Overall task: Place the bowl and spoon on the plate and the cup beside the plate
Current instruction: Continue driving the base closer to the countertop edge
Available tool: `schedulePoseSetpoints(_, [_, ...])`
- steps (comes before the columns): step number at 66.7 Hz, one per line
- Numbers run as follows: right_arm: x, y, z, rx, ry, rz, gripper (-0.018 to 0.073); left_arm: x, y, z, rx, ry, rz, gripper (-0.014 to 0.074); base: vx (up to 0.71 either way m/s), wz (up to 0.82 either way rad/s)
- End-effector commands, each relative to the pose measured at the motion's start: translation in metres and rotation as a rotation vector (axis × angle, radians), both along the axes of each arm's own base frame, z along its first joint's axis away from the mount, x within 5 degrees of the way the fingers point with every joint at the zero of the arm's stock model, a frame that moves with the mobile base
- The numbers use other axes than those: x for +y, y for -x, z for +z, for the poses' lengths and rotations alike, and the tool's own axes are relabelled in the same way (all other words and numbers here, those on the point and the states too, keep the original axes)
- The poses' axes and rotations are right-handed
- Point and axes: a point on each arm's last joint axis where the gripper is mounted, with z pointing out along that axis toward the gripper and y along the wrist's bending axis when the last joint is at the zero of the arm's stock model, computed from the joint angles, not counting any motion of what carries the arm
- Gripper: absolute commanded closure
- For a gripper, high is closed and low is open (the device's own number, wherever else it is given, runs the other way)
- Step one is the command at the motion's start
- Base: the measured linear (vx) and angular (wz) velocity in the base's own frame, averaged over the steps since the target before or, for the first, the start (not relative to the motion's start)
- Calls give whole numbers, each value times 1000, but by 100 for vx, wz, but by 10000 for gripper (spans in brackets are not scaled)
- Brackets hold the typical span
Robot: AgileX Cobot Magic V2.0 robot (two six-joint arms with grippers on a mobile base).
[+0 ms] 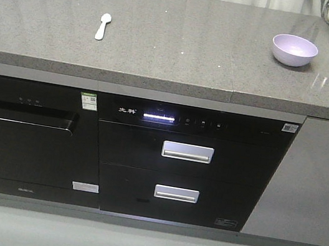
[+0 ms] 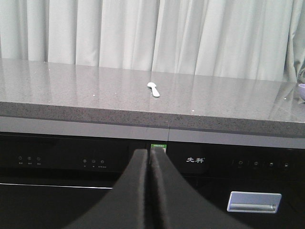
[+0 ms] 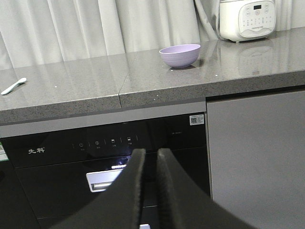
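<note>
Small round lavender plastic bowl [image 1: 294, 50] stands upright on right part of grey speckled stone counter [image 1: 175, 58]. Pale mint plastic spoon [image 1: 103, 26] lies flat on left part, well apart; probably each arm takes nearest item. Plate, cup not in view.

Left gripper [image 2: 149, 152]: fingers pressed together, empty. Right gripper [image 3: 151, 152]: nearly together, thin slit, empty. Both low before black built-in appliances [image 1: 186, 164].

White curtain [image 2: 143, 33] behind; white rice cooker [image 3: 247, 20] far right.
</note>
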Motion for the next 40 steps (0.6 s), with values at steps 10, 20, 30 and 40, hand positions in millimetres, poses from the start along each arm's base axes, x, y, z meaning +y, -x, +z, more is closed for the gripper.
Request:
schedulePoseSetpoints(10, [2, 0, 1, -64, 11, 19, 489, -2, 0, -3, -60, 16, -18, 602, 6, 2])
schedulePoseSetpoints(20, [2, 0, 1, -64, 11, 19, 489, -2, 0, -3, -60, 16, -18, 602, 6, 1])
schedulePoseSetpoints(30, [2, 0, 1, -64, 11, 19, 489, -2, 0, -3, -60, 16, -18, 602, 5, 1])
schedulePoseSetpoints(40, [2, 0, 1, -64, 11, 19, 489, -2, 0, -3, -60, 16, -18, 602, 5, 2])
